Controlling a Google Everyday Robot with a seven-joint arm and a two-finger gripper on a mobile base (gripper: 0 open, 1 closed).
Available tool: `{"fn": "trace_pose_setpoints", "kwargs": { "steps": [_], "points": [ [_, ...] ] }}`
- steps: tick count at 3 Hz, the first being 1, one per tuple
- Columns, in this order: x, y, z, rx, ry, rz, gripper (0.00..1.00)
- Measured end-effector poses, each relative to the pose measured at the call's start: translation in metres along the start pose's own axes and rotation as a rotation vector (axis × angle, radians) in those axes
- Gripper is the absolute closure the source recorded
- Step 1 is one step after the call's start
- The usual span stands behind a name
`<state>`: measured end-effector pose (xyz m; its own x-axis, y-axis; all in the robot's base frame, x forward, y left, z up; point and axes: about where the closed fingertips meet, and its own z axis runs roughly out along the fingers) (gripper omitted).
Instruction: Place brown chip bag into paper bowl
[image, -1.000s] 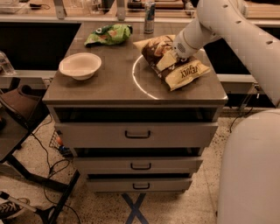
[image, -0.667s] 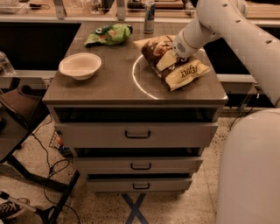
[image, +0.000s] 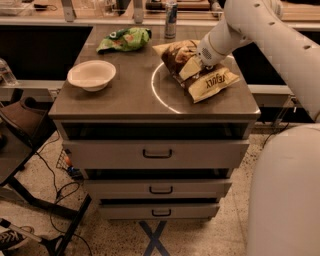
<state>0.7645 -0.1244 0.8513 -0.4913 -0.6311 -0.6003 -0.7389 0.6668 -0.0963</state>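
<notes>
On the table (image: 125, 102), at its left side, sits the paper bowl (image: 91, 75), upright and well apart from the load. The first hazard is here: the bowl looks light and shallow, so a bag lowered off-centre would likely tip it or push it toward the left edge. Behind it and to the right lies a green bag (image: 125, 39), and a can (image: 170, 19) stands at the back edge. Both are off a straight carry line, though a swing toward the rear could knock the can. Right of centre the brown chip bag (image: 210, 82) lies on the table, plainly larger than the bowl. It is judged likely to overhang the rim and slide out on release. The end effector (image: 196, 64) rests on the bag's middle. Whether it has closed on the bag cannot be told — a thin pinch of crinkly film could slip during a lift.

Containers: the paper bowl is empty. Three drawers (image: 157, 152) sit beneath the table top — contents not visible.
</notes>
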Motion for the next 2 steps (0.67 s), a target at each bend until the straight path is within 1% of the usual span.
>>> {"fn": "trace_pose_setpoints", "kwargs": {
  "steps": [2],
  "points": [
    [-0.0008, 0.0, -0.001, 0.0, 0.0, 0.0, 1.0]
  ]
}}
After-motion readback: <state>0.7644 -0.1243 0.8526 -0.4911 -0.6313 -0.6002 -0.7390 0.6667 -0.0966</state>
